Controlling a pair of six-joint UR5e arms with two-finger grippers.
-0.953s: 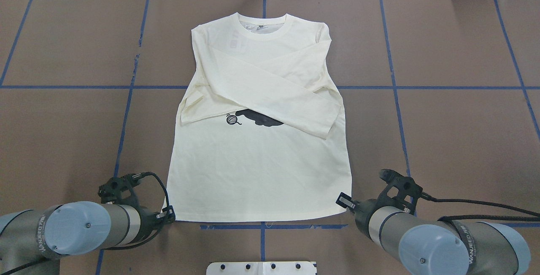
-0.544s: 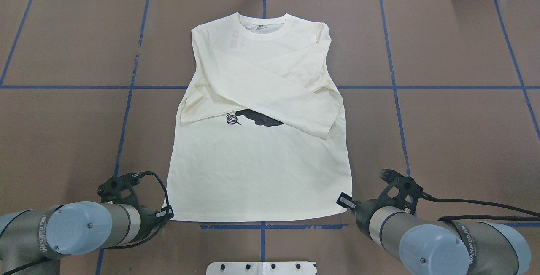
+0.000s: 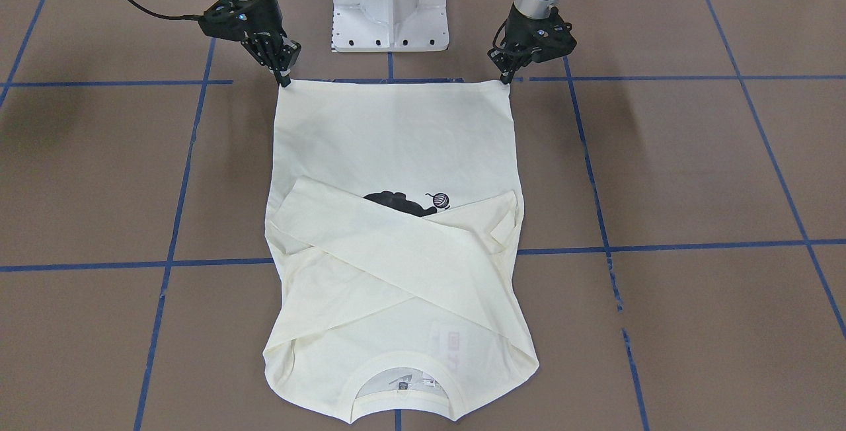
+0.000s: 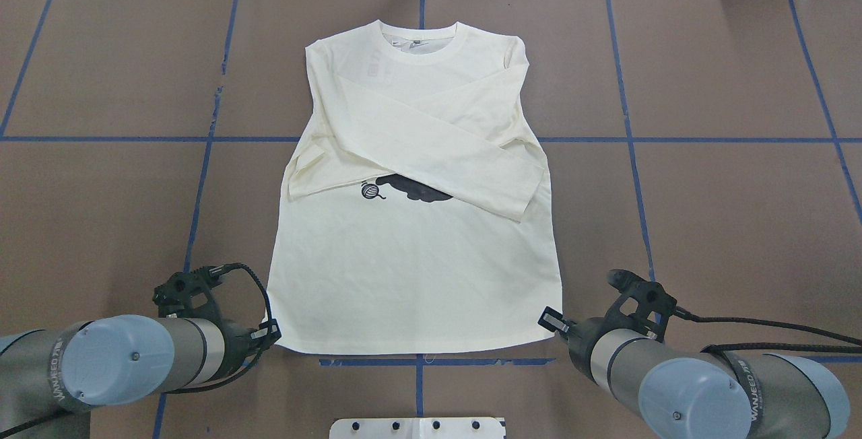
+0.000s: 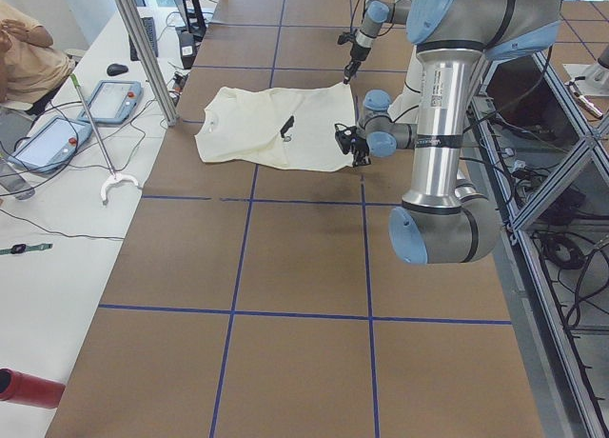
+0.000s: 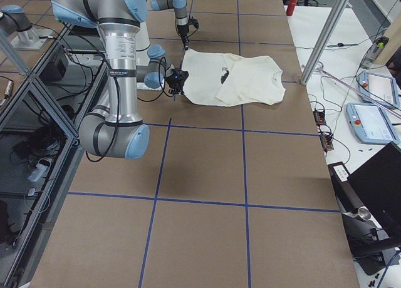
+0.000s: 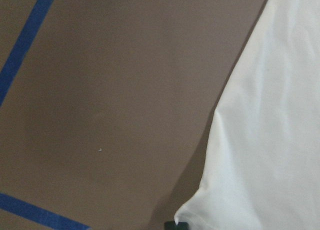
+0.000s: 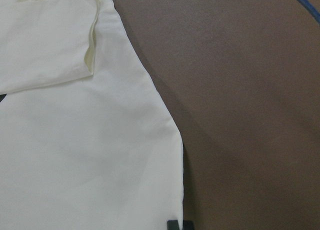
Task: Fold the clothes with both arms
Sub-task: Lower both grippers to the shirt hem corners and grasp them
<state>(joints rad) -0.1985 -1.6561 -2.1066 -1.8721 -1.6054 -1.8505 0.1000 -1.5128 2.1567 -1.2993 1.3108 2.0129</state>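
Note:
The cream-white shirt [image 4: 417,277] lies flat, print side up, collar at the far side and both sleeves crossed over the chest. Only the lower part of the black cat and yarn-ball print [image 4: 404,190] shows under the sleeves. My left gripper [image 4: 271,340] is at the hem's left corner, fingers pinched together on it; in the front view it [image 3: 506,78] is at the right. My right gripper [image 3: 285,80] is pinched on the other hem corner. Each wrist view shows a shirt corner [image 7: 270,140] [image 8: 75,140] running down to the fingertips at the bottom edge.
The white pedestal base [image 3: 390,1] stands just behind the hem, between the arms. Blue tape lines [image 4: 202,176] grid the brown table. A metal post [image 5: 143,48] and a side table with tablets [image 5: 109,100] lie beyond the collar end.
My left arm has shifted slightly back and outward at the hem's corner. The right arm and the shirt have hardly moved.

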